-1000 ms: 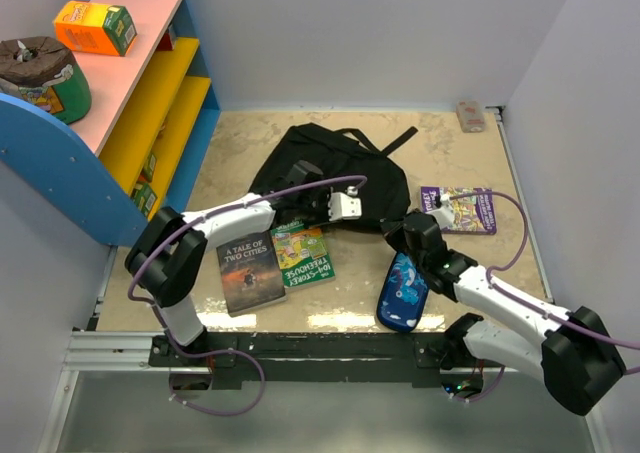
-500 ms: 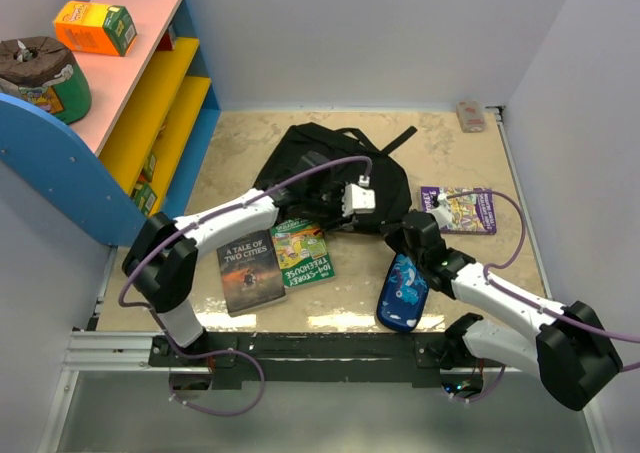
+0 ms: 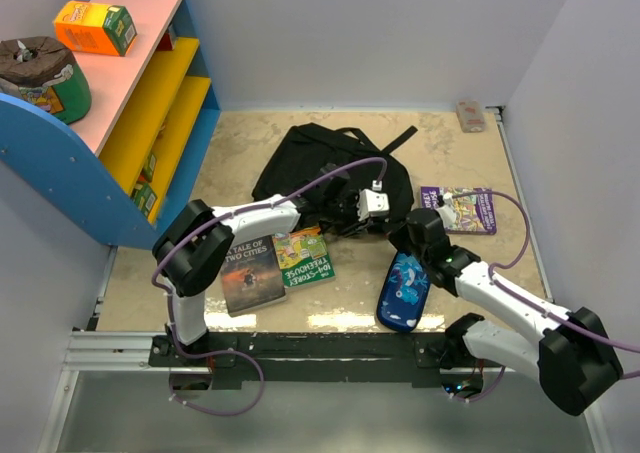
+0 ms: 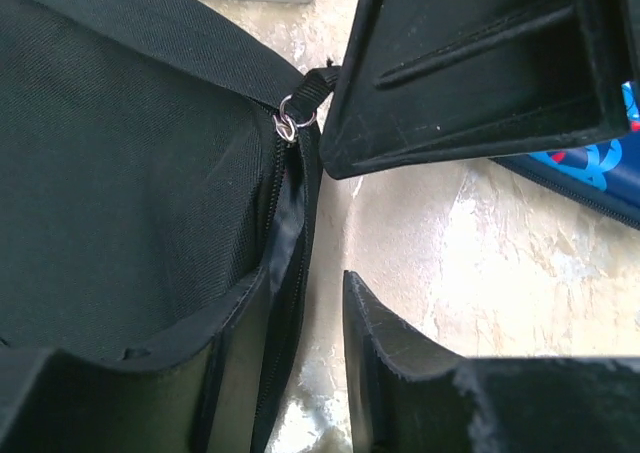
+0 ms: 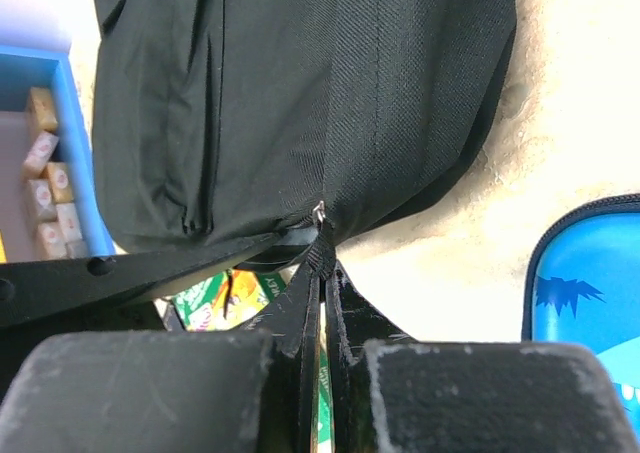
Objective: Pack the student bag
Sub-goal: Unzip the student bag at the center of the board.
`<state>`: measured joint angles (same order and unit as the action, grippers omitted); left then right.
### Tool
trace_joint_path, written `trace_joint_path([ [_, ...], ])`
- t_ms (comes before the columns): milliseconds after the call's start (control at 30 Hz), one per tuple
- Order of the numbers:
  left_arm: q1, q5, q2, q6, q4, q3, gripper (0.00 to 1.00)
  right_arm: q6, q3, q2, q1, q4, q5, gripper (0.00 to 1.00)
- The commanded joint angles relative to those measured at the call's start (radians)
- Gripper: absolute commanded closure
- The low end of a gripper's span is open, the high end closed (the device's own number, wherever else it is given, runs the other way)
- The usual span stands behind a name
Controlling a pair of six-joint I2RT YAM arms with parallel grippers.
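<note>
My right hand (image 5: pixel 322 278) is pinched shut on the zip pull (image 5: pixel 322 248) at the near right corner of the student bag (image 3: pixel 320 163). My left hand (image 4: pixel 300 298) sits just beside it, fingers a little apart, straddling the bag's zipped edge without clamping it. The bag lies slumped on the desk (image 3: pixel 470 163), toward the middle and back. The blue pencil case (image 3: pixel 402 291) lies near that same corner.

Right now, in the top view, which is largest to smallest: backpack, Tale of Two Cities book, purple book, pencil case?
1. black backpack
2. A Tale of Two Cities book
3. purple book, blue pencil case: too alike to rank
</note>
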<state>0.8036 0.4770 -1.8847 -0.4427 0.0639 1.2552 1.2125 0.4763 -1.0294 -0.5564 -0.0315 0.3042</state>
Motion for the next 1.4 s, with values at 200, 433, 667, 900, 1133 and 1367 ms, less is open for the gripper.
trace_joint_path([
  [200, 0.016, 0.15, 0.073, -0.013, 0.152, 0.095, 0.68, 0.019, 0.054, -0.003, 0.044, -0.013, -0.057, 1.0],
  [433, 0.042, 0.196, 0.134, -0.119, 0.297, 0.112, 0.75, 0.013, 0.053, -0.001, 0.064, -0.007, -0.08, 1.0],
  [667, 0.043, 0.086, 0.033, -0.106, 0.119, 0.116, 0.56, 0.018, 0.047, 0.008, 0.072, -0.013, -0.096, 1.0],
  [900, 0.039, 0.035, -0.027, -0.088, 0.008, 0.09, 0.53, 0.019, 0.041, 0.015, 0.076, -0.005, -0.114, 1.0],
  [1133, 0.037, -0.031, -0.047, -0.087, -0.119, 0.055, 0.63, 0.019, 0.041, 0.005, 0.082, 0.007, -0.132, 1.0],
  [1367, 0.048, -0.011, -0.037, -0.108, -0.135, -0.003, 1.0, 0.018, 0.054, 0.002, 0.113, -0.002, -0.137, 1.0],
])
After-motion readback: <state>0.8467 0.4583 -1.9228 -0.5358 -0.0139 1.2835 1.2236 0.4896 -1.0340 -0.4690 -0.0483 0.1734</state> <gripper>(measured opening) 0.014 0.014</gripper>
